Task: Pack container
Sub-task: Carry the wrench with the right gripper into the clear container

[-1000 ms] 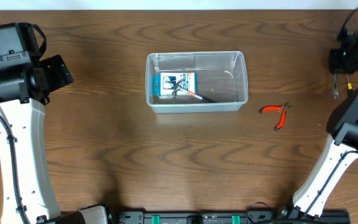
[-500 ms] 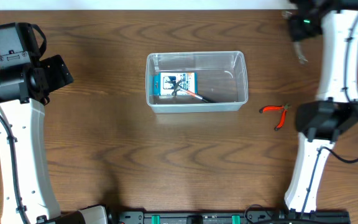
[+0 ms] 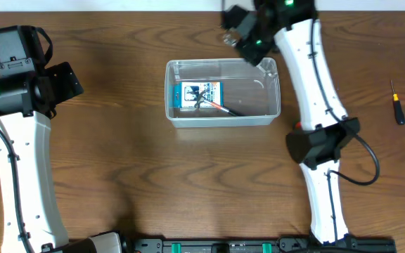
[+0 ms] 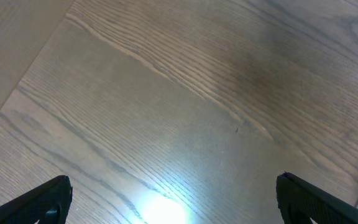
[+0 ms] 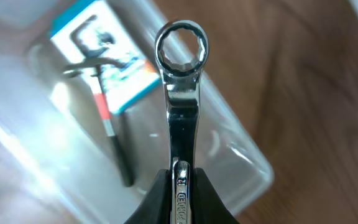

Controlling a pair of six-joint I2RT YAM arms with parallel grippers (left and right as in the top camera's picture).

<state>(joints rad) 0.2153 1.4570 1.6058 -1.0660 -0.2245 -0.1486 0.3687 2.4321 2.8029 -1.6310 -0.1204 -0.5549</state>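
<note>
Two dark right jaws pinched the flat shank of a shiny steel ring wrench (image 5: 181, 93), its round eye at twelve o'clock. Behind it, from nine to four o'clock, lay the clear, round-cornered plastic container (image 5: 222, 143) on the grained brown table (image 5: 316, 93). The left jaws stood spread wide.

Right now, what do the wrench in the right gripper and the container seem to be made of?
Wrench: metal, probably steel with a polished, chrome-like finish; it is silvery and shows bright, mirror-like highlights.
Container: clear, colourless plastic, smooth and glossy; the brown wood of the table shows through its floor, and light glints on its walls and rim.
</note>
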